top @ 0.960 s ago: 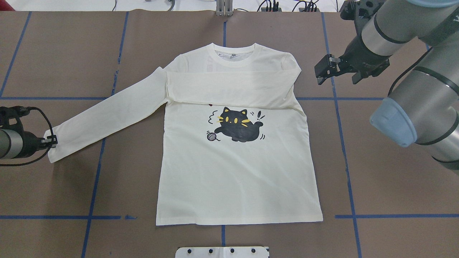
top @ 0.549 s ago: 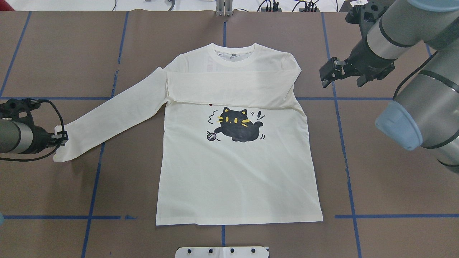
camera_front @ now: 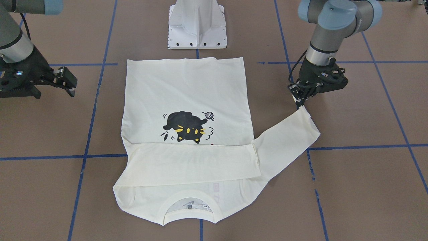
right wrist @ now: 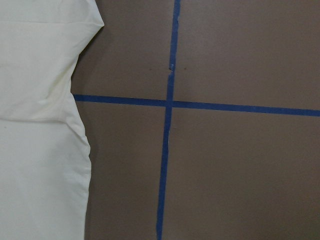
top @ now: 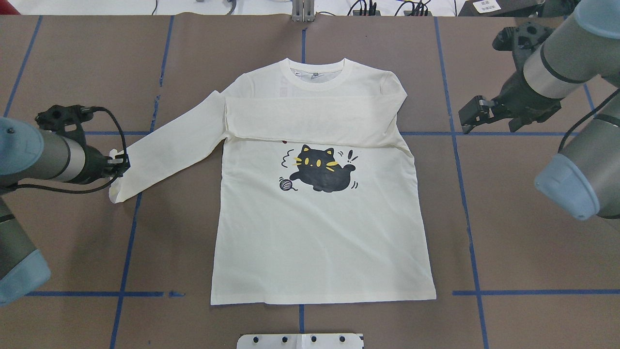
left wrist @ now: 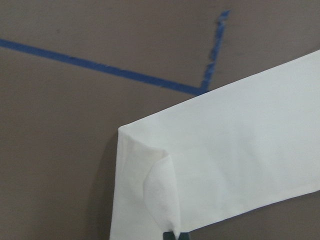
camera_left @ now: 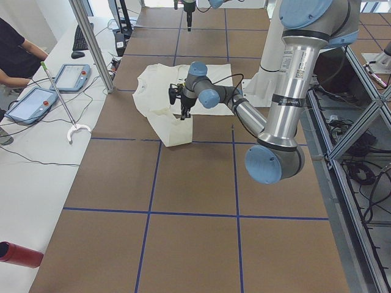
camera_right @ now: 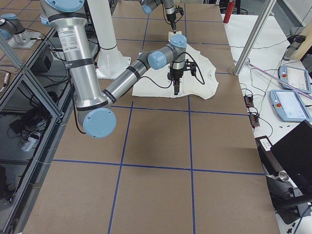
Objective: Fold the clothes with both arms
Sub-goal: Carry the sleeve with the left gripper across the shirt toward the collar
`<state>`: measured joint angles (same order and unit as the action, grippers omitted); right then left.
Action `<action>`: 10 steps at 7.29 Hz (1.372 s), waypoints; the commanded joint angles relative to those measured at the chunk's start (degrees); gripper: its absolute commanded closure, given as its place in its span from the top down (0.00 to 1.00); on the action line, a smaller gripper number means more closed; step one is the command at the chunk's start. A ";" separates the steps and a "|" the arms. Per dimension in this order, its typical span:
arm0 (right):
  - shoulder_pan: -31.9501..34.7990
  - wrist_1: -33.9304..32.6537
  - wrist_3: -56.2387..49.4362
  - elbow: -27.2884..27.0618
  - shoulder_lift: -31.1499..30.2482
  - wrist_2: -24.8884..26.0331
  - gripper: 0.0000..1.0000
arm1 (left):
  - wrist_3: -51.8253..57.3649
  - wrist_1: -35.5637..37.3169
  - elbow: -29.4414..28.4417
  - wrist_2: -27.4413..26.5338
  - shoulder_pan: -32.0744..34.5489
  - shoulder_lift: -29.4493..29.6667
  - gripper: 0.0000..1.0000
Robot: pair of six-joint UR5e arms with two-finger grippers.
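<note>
Robotics lab, blue-taped brown table (top: 523,242), teach pendants (camera_right: 288,103) on white side bench (camera_left: 36,165), aluminium post (camera_left: 93,46)

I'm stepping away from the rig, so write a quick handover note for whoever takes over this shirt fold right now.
Left end effector: shut on the cuff of the loose sleeve.
Right end effector: open, empty, off the T-shirt near its shoulder.
T-shirt: flat on the table, print up, collar away from the robot.
Done: other sleeve folded across the chest.
Left: fold the loose sleeve in, then the body.
</note>
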<state>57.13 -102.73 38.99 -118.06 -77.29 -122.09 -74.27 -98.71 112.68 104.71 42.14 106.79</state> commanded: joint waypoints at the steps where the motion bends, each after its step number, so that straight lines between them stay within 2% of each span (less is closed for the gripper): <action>1: 1.93 2.59 -3.13 -0.15 -5.47 -0.08 1.00 | 0.53 2.82 -1.84 6.97 3.54 13.31 0.00; 2: 2.19 6.71 -3.13 0.46 -8.20 -0.25 1.00 | 0.18 2.73 -2.20 7.26 3.82 18.84 0.00; 3: 2.45 7.79 -3.05 1.16 -8.75 -0.25 1.00 | -1.48 2.21 -2.89 8.22 4.00 22.98 0.00; 4: 2.63 7.81 -3.05 1.78 -8.58 -0.25 1.00 | -6.54 -0.32 -8.12 8.49 4.00 29.38 0.00; 5: 2.72 7.81 -2.96 2.30 -8.49 -0.25 1.00 | -12.33 -5.65 -18.27 8.49 3.65 36.40 0.00; 6: 2.72 7.81 -2.78 2.48 -8.31 -0.25 1.00 | -16.13 -12.49 -28.81 8.32 3.21 40.74 0.00; 7: 2.72 7.81 -2.69 2.49 -8.31 -0.34 1.00 | -18.52 -18.04 -35.88 7.88 1.47 42.69 0.00; 8: 2.72 7.81 -2.69 2.83 -8.22 -0.43 1.00 | -19.50 -19.92 -41.95 7.01 0.67 45.59 0.00; 10: 2.72 7.89 -2.69 4.41 -7.79 -0.43 1.00 | -19.95 -25.36 -50.41 -2.19 -5.46 48.59 0.00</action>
<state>59.85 -94.90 36.29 -114.55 -85.35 -122.50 -93.77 -120.27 68.04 107.19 40.08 153.48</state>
